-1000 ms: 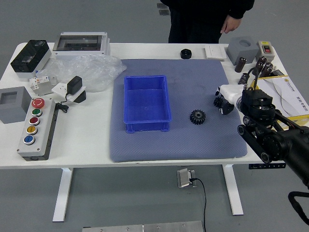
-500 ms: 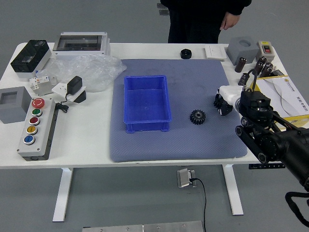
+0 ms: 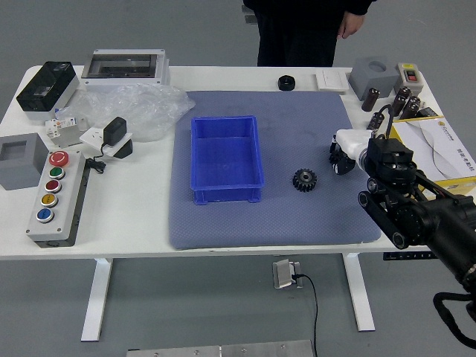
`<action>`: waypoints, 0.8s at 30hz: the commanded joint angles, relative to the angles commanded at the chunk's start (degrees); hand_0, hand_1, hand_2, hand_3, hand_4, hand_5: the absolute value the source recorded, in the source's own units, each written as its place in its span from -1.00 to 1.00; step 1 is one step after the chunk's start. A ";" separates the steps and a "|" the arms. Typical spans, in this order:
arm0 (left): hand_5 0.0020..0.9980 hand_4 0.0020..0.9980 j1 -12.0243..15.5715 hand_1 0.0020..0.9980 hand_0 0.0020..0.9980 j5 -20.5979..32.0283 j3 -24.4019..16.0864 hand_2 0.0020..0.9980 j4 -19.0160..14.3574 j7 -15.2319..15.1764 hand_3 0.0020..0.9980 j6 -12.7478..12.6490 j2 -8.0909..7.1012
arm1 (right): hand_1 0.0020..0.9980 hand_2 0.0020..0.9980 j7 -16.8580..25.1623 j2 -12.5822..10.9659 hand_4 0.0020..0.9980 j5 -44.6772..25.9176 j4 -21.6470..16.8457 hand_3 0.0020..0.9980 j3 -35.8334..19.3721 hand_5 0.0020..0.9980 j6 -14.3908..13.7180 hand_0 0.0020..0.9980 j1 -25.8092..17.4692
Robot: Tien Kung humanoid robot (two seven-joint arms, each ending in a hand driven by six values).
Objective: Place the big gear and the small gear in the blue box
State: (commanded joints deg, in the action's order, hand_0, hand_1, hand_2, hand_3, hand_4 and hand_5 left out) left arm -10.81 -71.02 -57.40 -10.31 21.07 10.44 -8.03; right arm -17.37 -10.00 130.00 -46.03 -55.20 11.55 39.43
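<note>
My right hand (image 3: 342, 155), with its white back and dark front, is low over the right part of the blue-grey mat. Something small, dark and seemingly toothed is at its left edge, mostly covered; whether it is held cannot be made out. A black gear (image 3: 304, 180) lies flat on the mat, left of and nearer than the hand, not touching it. The blue box (image 3: 226, 159) stands on the mat further left, its inside bare. My left arm is out of view.
Beyond the table stands a person (image 3: 305, 30), one hand hanging down. A black round part (image 3: 286, 82) lies near the far edge. Plastic wrap (image 3: 141, 111) and a button panel (image 3: 58, 197) are at left; a grey block (image 3: 373, 76) and yellow-edged tray (image 3: 439, 152) at right.
My right hand has shifted very slightly and its forearm has moved a little left. The person's hanging hand has moved slightly left. The visible gear and box have stayed put.
</note>
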 joint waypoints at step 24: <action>-0.25 0.33 -0.14 0.58 0.66 0.22 0.03 0.56 0.00 0.00 0.53 -0.05 0.20 | -0.06 -0.01 0.01 0.05 0.12 0.00 0.96 0.16 -0.24 -0.76 -2.28 0.13 -0.18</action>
State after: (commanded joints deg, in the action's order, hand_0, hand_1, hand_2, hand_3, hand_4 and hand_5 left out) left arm -10.95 -70.80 -57.36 -10.31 21.07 10.39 -7.82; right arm -17.36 -9.95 130.00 -45.07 -55.44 9.27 39.26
